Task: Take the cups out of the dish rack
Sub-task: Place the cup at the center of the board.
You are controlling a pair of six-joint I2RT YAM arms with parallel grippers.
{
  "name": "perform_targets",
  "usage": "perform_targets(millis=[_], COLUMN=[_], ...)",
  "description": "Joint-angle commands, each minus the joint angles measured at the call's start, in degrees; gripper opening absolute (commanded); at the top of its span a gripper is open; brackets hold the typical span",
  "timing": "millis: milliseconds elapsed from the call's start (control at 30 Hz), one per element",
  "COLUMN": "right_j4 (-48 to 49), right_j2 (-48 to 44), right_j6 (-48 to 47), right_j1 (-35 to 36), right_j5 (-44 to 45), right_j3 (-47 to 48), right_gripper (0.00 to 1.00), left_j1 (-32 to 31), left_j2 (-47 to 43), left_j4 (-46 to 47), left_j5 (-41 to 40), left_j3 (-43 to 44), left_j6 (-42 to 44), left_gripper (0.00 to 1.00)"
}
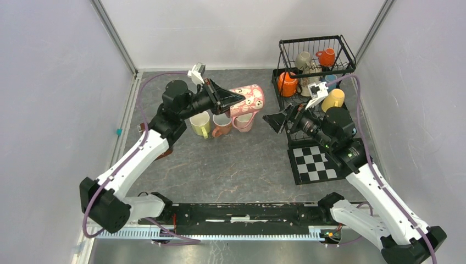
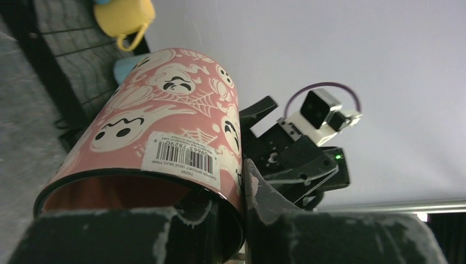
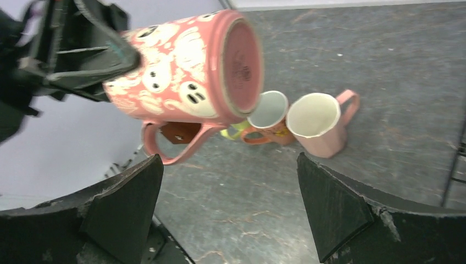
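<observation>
Your left gripper (image 1: pixel 229 99) has the pink ghost-print mug (image 1: pixel 248 100) by its rim. In the left wrist view 1 finger sits inside the mouth and the other outside, so the jaws are pinching the wall. That makes sense, since the body of this mug looks too wide to take across. The hold leaves the mug on its side in the air, just right of centre in the top view, with its base facing right and its handle hanging down.

Under it 3 smaller cups stand on the table: a yellow-green cup (image 1: pixel 200 124), an orange cup (image 1: pixel 221 125) and a pale pink cup (image 1: pixel 243 122). They are bunched together, probably as the drop-off spot.

Your right gripper (image 3: pixel 228 170) is spread as wide as it goes, with nothing between the fingers. It points straight at the mug's base, near it but not touching. To me that looks like a handover posture.

The dish rack (image 1: pixel 316 39) stands at the upper right of the top view, beyond the checkered mat (image 1: pixel 314 164). It holds about 6 cups, orange, grey, yellow and blue among them — so the unloading is roughly half done. You will need to tip the mug upright and clear of the 3 cups below before the left jaws part; the rim pinch could slip as it turns.
</observation>
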Motion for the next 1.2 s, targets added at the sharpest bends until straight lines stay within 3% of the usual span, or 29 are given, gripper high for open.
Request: perform_targets(millis=[0,333,567,767,1167], right_j4=[-9.36,-10.00,-9.08,-8.65,-9.32], right_j2=[0.02,0.60,1.85,2.24,1.27], right_j6=[-8.05,-10.99,-11.67,-11.89,-12.74], right_j1=[-0.02,0.00,-0.03,-0.09,-0.02], right_j5=[6.20,8.43,8.32,8.29,8.26], right_j3=[4.17,3.82,2.80,1.87,1.30], right_gripper=[0.98,0.98,0.98,0.98,0.98], left_j1=[0.16,0.15,0.16,0.29,3.02], left_j2=[-6.75,-10.61,-11.80,-10.52,-2.58], left_j4=[-17.10,-53.45,-69.13,-72.58,-66.08], left_j5=[-4.58,-20.02,-35.47,-42.04,-42.59], left_j3=[7.33,16.15,16.24,12.68,7.17], left_j6=[16.49,34.27,38.52,39.18,41.31], left_gripper=[0.02,0.02,0.02,0.02,0.02])
